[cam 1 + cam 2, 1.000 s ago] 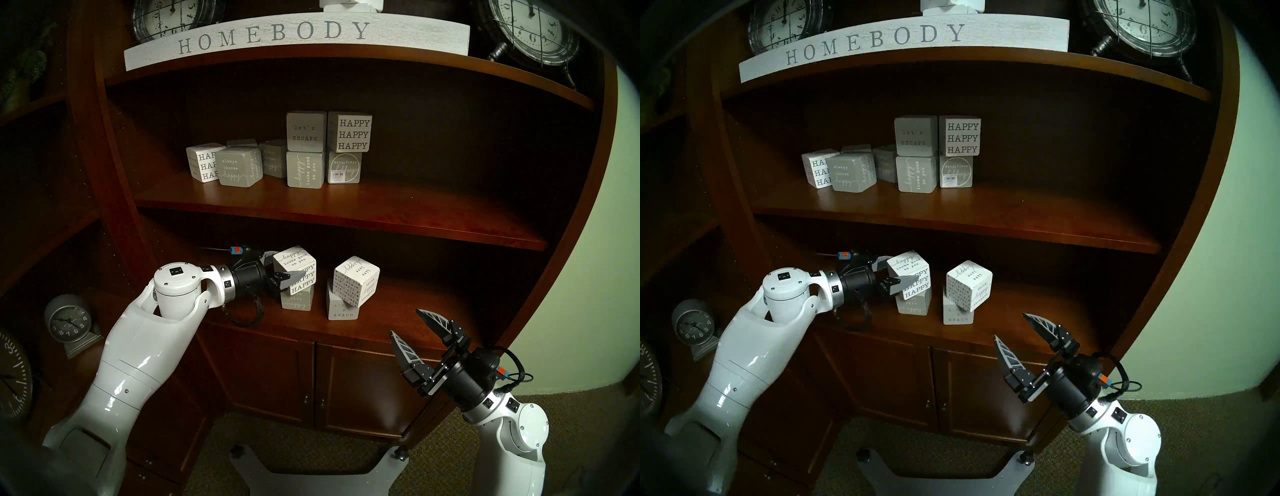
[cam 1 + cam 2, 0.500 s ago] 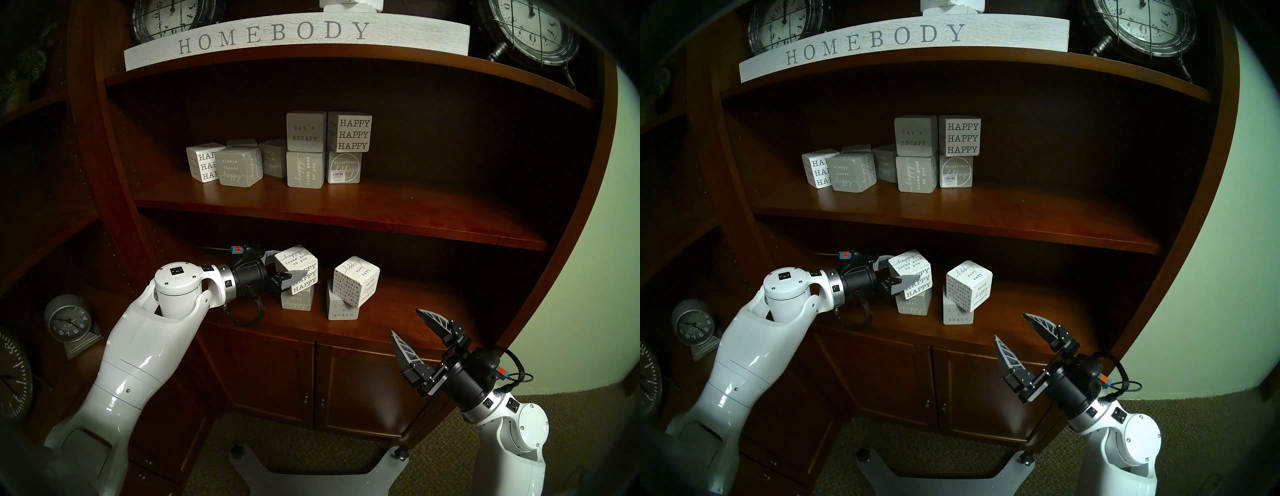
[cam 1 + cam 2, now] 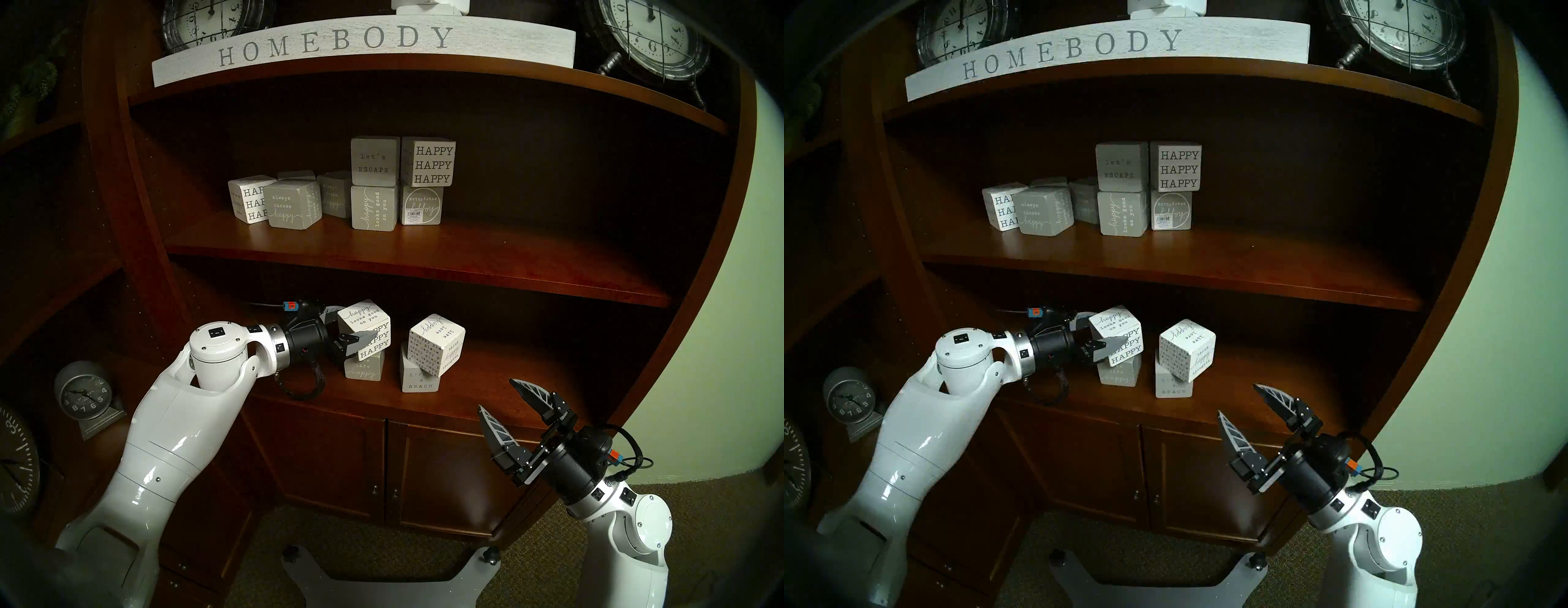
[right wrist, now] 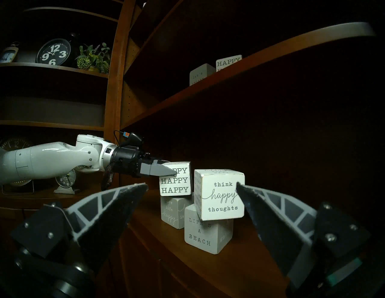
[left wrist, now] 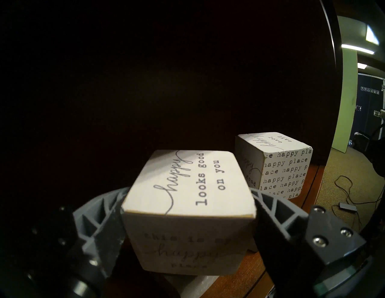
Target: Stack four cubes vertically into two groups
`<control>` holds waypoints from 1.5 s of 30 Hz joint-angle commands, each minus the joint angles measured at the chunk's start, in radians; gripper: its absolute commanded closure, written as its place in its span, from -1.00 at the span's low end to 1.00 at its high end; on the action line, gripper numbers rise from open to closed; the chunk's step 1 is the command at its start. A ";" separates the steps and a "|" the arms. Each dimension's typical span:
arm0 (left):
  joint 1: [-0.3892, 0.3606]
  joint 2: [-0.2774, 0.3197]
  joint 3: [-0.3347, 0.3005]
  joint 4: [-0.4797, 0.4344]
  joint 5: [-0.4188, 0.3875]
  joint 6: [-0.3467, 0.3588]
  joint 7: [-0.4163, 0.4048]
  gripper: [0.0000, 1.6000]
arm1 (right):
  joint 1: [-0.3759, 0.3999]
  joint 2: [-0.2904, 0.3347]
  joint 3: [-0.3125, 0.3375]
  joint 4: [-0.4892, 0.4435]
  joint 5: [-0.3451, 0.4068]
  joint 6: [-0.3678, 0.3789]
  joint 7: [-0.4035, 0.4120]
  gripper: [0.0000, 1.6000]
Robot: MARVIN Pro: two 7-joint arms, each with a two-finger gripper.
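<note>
On the lower shelf (image 3: 488, 373) my left gripper (image 3: 352, 327) is shut on the white "HAPPY HAPPY HAPPY" cube (image 3: 365, 329). It holds the cube slightly tilted on top of the grey "live life happy" cube (image 3: 365, 368). The right wrist view shows the two (image 4: 176, 181) (image 4: 173, 210) touching. To their right, the white "think happy thoughts" cube (image 3: 437, 344) sits skewed on the pale grey "LIFE'S A BEACH" cube (image 3: 418, 378). My right gripper (image 3: 497, 395) is open and empty in front of the shelf, right of that stack. In the left wrist view the held cube (image 5: 187, 185) fills the space between the fingers.
The middle shelf (image 3: 424, 254) carries several other word cubes, among them "let's ESCAPE" (image 3: 375, 161) and a second "HAPPY" cube (image 3: 430, 163), each on another cube. Its board hangs low over the lower shelf. Cabinet doors (image 3: 339, 463) are below, clocks (image 3: 82, 397) at the left.
My left gripper has nudged the "HAPPY HAPPY HAPPY" cube slightly to the right over the grey cube. The right arm and the right stack have not moved.
</note>
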State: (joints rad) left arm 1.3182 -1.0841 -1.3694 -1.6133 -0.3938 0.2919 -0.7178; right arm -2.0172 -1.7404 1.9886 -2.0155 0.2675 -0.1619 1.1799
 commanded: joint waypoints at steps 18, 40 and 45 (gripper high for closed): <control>-0.018 -0.013 -0.011 -0.013 -0.006 -0.014 -0.003 -1.00 | 0.005 0.002 -0.002 -0.015 0.010 0.002 -0.001 -1.00; 0.072 0.015 -0.079 -0.118 -0.011 -0.014 0.045 -1.00 | 0.005 0.002 -0.002 -0.015 0.010 0.002 -0.001 -1.00; 0.105 0.016 -0.099 -0.152 -0.020 -0.013 0.061 -1.00 | 0.005 0.002 -0.002 -0.015 0.010 0.002 -0.001 -1.00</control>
State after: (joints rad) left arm 1.3936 -1.0720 -1.4376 -1.7036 -0.4003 0.2827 -0.6693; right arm -2.0171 -1.7406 1.9886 -2.0155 0.2676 -0.1619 1.1799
